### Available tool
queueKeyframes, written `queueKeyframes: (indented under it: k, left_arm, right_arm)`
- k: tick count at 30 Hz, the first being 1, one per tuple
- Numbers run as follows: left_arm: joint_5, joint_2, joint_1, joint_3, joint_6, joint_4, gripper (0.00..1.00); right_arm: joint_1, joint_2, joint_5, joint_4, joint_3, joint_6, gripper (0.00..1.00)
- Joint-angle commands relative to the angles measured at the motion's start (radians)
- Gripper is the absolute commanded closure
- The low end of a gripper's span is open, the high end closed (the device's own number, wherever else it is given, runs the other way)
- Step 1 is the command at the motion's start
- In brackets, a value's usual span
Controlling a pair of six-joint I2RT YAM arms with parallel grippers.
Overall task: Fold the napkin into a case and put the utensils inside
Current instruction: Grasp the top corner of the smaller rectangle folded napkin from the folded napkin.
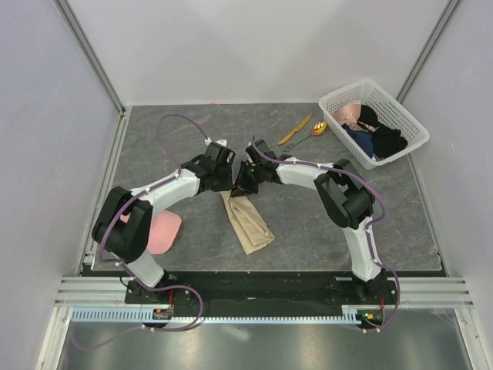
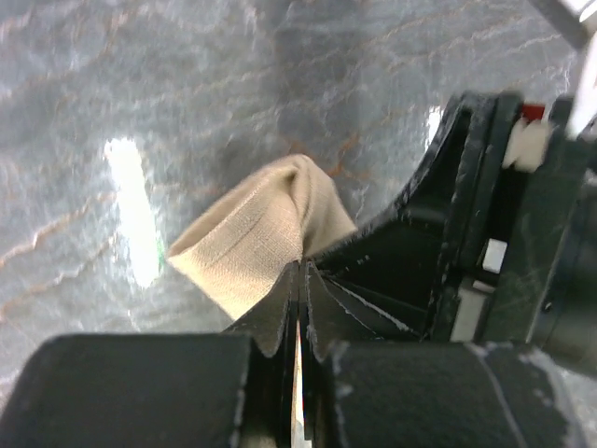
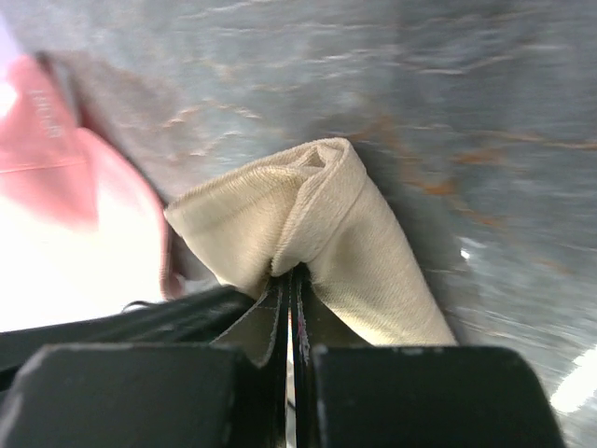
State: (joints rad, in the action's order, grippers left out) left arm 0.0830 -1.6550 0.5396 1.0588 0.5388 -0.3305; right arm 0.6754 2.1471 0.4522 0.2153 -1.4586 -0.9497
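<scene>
The beige napkin [image 1: 249, 222] lies in a long folded strip at the table's middle, its far end lifted between the two arms. My left gripper [image 2: 300, 266] is shut on that end of the napkin [image 2: 256, 233], pinching the cloth. My right gripper [image 3: 292, 273] is shut on the napkin [image 3: 308, 215] too, with folds bulging just past its tips. Both grippers [image 1: 235, 179] meet close together over the strip's far end. The orange knife [image 1: 295, 129] and the spoon [image 1: 312, 132] with its green handle lie on the table at the back right, apart from both grippers.
A white basket [image 1: 408, 123] holding dark and pink clothes stands at the back right corner. A pink cap [image 1: 163, 230] lies beside the left arm near the front left; it shows as a pink blur [image 3: 56, 205] in the right wrist view. White walls close the table's sides.
</scene>
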Motion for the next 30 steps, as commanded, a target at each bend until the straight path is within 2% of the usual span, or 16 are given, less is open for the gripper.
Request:
queueKeyframes:
  k: [1,4,7,11,15,16,19,20,21,22,25,28,30]
  left_arm:
    - [-0.049,0.038,-0.013,-0.074,0.101,0.076,0.98]
    - [-0.052,0.061,-0.020,-0.124,0.121,0.111,0.98]
    - [-0.055,0.070,-0.033,-0.158,0.125,0.139,0.98]
    - [-0.110,0.040,-0.069,-0.140,0.110,0.122,0.96]
    - [-0.115,0.073,-0.081,-0.129,0.112,0.117,0.80]
    - [-0.112,0.084,-0.082,-0.126,0.115,0.114,0.73]
    - [-0.091,0.136,-0.092,-0.125,0.130,0.070,0.66]
    - [-0.088,0.152,-0.096,-0.128,0.136,0.056,0.66]
    - [-0.063,0.181,-0.113,-0.137,0.145,0.042,0.67]
    - [-0.063,0.193,-0.127,-0.160,0.165,0.041,0.68]
    - [-0.080,0.219,-0.179,-0.222,0.193,0.076,0.71]
    - [-0.169,0.180,-0.207,-0.243,0.201,0.116,0.74]
    - [-0.175,0.163,-0.210,-0.246,0.207,0.136,0.75]
  right_arm:
    - [0.003,-0.038,0.054,-0.167,0.021,-0.138,1.00]
    - [-0.002,0.000,0.065,-0.263,0.021,-0.224,1.00]
    - [0.001,0.033,0.046,-0.219,-0.008,-0.176,1.00]
    - [0.004,0.017,0.017,-0.171,0.053,-0.123,1.00]
    - [0.004,0.011,0.017,-0.165,0.076,-0.100,1.00]
    - [0.004,0.011,0.017,-0.162,0.076,-0.090,1.00]
    - [0.004,0.011,0.020,-0.152,0.072,-0.084,1.00]
    - [0.004,0.010,0.022,-0.143,0.066,-0.080,1.00]
    - [0.004,0.004,0.022,-0.139,0.061,-0.075,0.93]
    - [0.004,0.000,0.022,-0.131,0.057,-0.070,0.91]
    - [0.004,-0.010,0.017,-0.087,0.027,-0.040,0.86]
    - [0.004,-0.009,0.032,-0.065,0.015,-0.032,0.83]
    - [0.007,-0.015,0.026,-0.057,0.017,-0.018,0.78]
